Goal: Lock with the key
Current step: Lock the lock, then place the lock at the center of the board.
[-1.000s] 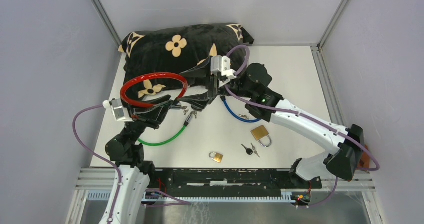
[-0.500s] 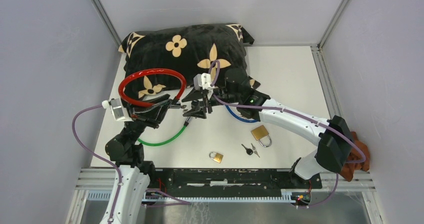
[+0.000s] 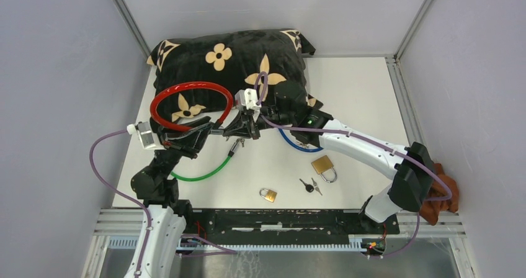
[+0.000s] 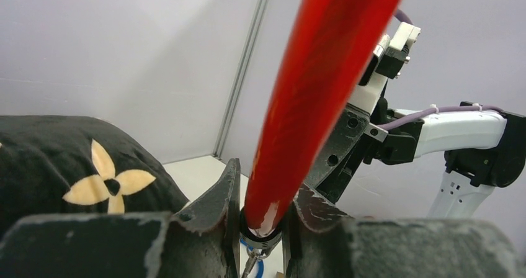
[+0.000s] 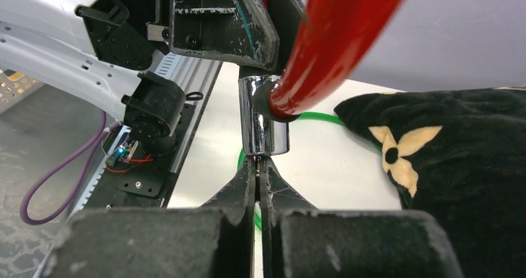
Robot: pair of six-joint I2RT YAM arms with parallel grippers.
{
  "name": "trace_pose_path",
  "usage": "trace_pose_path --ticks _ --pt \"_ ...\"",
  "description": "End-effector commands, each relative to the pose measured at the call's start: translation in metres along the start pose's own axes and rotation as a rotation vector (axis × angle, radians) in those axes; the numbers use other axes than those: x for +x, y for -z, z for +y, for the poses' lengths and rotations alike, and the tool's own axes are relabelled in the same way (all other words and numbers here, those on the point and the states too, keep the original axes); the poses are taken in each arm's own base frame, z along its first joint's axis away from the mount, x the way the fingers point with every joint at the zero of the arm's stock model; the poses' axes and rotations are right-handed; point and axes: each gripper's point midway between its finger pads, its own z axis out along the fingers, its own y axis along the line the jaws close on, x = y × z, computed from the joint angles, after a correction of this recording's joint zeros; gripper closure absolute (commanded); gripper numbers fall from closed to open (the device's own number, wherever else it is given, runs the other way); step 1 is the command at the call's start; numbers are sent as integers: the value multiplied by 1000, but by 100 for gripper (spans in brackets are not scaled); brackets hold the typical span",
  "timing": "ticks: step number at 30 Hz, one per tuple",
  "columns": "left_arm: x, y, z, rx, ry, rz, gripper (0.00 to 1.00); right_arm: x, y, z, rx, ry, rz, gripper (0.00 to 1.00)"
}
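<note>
A: Left pincer (image 3: pixel 213 128): narrow, clamped on the red cable lock (image 3: pixel 192 87) at the cable's end, right by the chrome lock cylinder (image 5: pixel 263 120). The loop is held up off the worktop (image 3: pixel 360 98), in front of the black flower-print cushion (image 3: pixel 229 58).

B: Right pincer (image 3: pixel 243 129)?

A: Pinched fully together, its tips just under the cylinder's lower end. The right wrist view shows a thin bright sliver between the fingers (image 5: pixel 236 188). Cannot tell if that is the key blade.

B: Any keys in sight there?

A: A small bunch of keys (image 3: pixel 236 144) hangs just below the two pincers. What it hangs from is too small to read.

B: Rest of the worktop?

A: Green cable lock (image 3: pixel 205 172) near the left arm. Blue cable lock (image 3: pixel 298 144) under the right arm. Large brass padlock (image 3: pixel 322 164), small brass padlock (image 3: pixel 268 195), black-headed keys (image 3: pixel 308 185) between them.
</note>
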Motion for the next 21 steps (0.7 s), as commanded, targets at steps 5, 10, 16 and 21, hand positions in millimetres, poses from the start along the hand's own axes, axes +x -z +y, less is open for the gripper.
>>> trace_pose_path --ticks 5,10,16,21 --pt "-32 -8 -15 31 -107 -93 98 75 67 -29 198 -66 195 100" --pt "-27 -8 -7 11 -100 -75 98 148 126 -22 355 -228 271 100" --pt "45 3 44 -81 -201 215 98 161 180 -39 605 -327 274 100" --pt "138 21 66 -49 -456 691 98 169 236 -50 798 -401 281 100"
